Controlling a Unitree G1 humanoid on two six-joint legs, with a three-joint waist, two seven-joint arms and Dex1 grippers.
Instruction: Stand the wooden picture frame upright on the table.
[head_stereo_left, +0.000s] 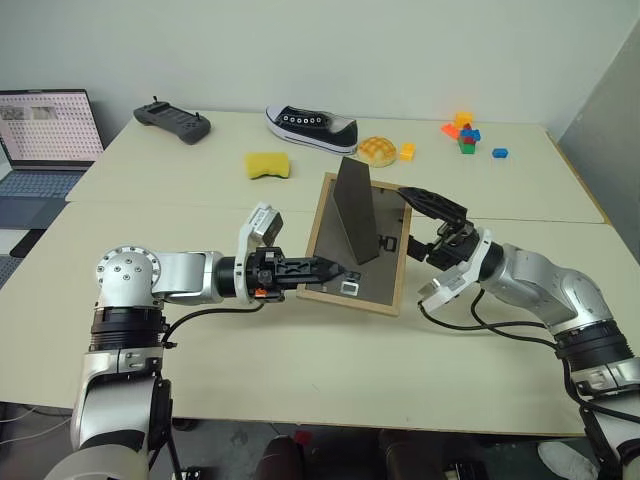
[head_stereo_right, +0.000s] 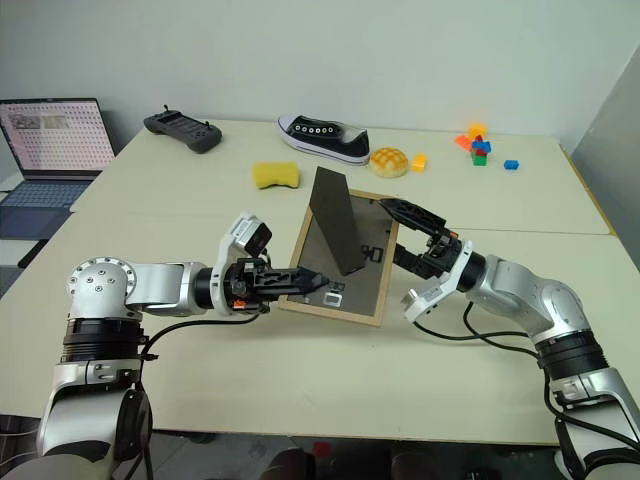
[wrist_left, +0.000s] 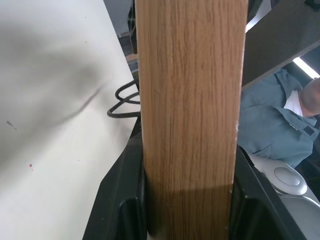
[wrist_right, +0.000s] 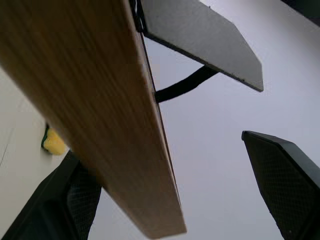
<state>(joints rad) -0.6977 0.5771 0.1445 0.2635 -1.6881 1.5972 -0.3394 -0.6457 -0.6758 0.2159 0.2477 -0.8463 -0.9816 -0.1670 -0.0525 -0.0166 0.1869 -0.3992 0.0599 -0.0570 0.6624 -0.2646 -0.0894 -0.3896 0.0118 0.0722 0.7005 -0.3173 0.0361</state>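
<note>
- Head views: the frame (head_stereo_left: 358, 240) lay near the table's (head_stereo_left: 300, 370) centre, panel side up, tilted with its near edge lifted. Its easel stand (head_stereo_left: 356, 210) was swung open and pointed up toward 12 o'clock. The left gripper (head_stereo_left: 325, 272) pinched the frame's near-left border from 9 o'clock. The right gripper (head_stereo_left: 425, 222) sat at 3 o'clock, jaws spread wide around the right border, not clamping it.
- Progress, as a judgement: stand deployed, frame partly raised; it had yet to be tipped onto its bottom edge and stand, then released.
- Left wrist view: the black fingers (wrist_left: 120, 200) pressed both sides of the wood border (wrist_left: 190, 120). A person in a blue shirt (wrist_left: 280, 125) sat beyond.
- Right wrist view: the frame's wooden edge (wrist_right: 90, 100) passed between the spread fingers (wrist_right: 285, 175), apart from them.
- Writing: the panel's small markings and the laptop (head_stereo_left: 45, 130) screen at 10 o'clock were too small to read; no brand was legible.
</note>
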